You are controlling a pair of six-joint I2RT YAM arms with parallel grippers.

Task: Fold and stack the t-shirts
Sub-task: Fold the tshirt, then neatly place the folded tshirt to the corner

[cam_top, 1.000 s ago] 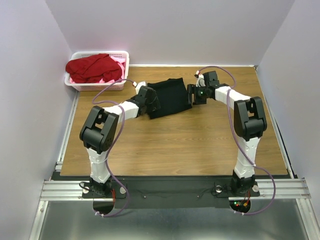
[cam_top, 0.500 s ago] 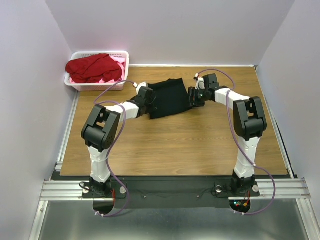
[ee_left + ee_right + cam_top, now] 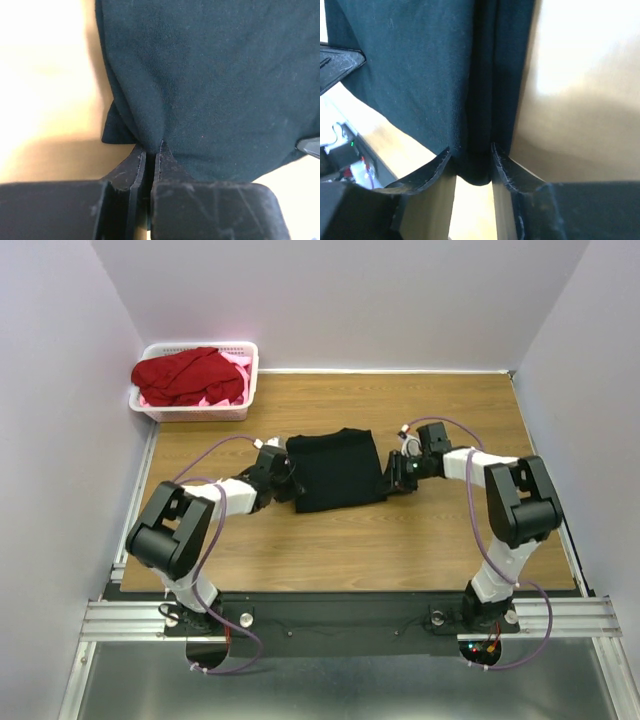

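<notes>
The brown wooden table [image 3: 350, 550] fills the middle of the top view, between pale walls. The left arm [image 3: 170, 535] reaches from the lower left up toward the centre, and the right arm [image 3: 520, 500] reaches from the lower right in the same way, so both meet at one thing.

That thing is the black cloth t-shirt [image 3: 335, 468], which lies flat on the table a little above the centre of the frame, folded to a compact, nearly square shape. In the left wrist view the black cloth t-shirt [image 3: 210, 75] covers the upper right part of the frame, and in the right wrist view [image 3: 420, 65] it covers the upper left part.

The white slotted plastic basket [image 3: 190, 412] stands in the upper left corner, at the far left edge of the table, well apart from the black shirt. The red cloth shirt [image 3: 185, 375] lies crumpled on top in it, and the pink cloth shirt [image 3: 241, 367] shows a little from under the red one.

The left gripper [image 3: 283, 478] is at the left edge of the black shirt. In its own view the left gripper [image 3: 150, 150] has its fingers almost together, and they pinch the hem of the cloth.

The right gripper [image 3: 392, 477] is at the right edge. In its own view the right gripper [image 3: 470, 155] stands narrow, with a thick fold of the black cloth gripped between the fingers
</notes>
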